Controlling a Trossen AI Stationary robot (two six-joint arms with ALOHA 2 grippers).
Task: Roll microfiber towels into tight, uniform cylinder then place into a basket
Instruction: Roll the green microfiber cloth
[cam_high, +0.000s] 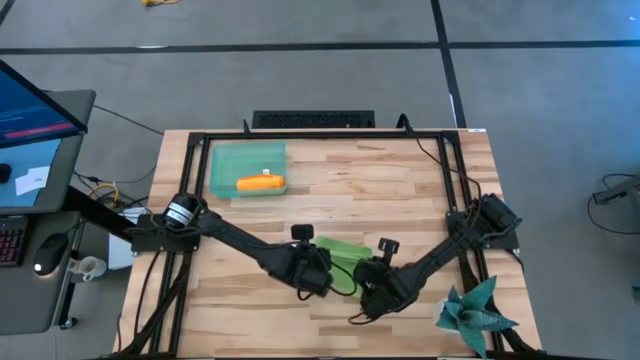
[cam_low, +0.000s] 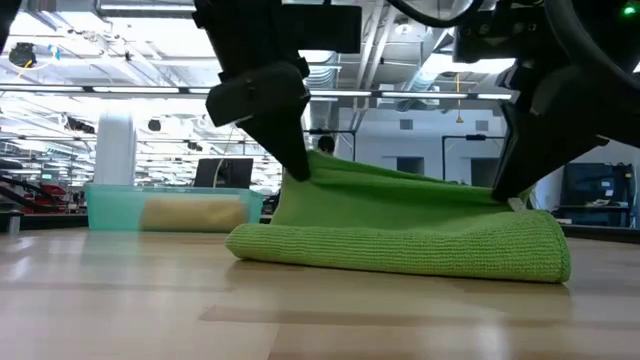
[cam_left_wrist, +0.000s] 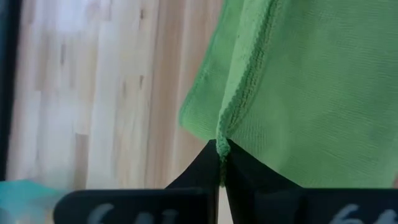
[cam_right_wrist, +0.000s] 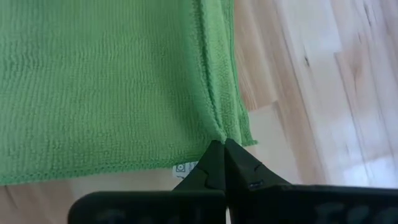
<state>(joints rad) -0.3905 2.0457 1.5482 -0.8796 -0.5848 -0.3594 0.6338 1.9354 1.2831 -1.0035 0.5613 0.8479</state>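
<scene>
A wooden tabletop seen from above carries two dark robot arms that meet near its front centre. Between them lies the lime green towel, partly folded over on itself. The low view shows it as a thick doubled layer, with its upper sheet lifted at both ends.

The left tool is clamped shut on one corner of the green towel's hemmed edge. The right tool is likewise pinched shut on the opposite corner, where a small label peeks out beneath. From the table's centre, both grips sit at about 6 o'clock.

The basket, a shallow teal tray, rests at roughly 10 o'clock, well apart from the green towel. Inside it lies the orange towel, already rolled into a cylinder. A spiky teal star-shaped object sits at about 4 o'clock near the table's front right corner, clear of the work.

The step in hand appears to be rolling the green towel. To do it well, both tools should likely move together at matching height and pace, keeping the gripped edge straight and taut. Uneven travel would probably skew the roll into a cone. Light tension across the cloth should help the cylinder come out tight.
</scene>
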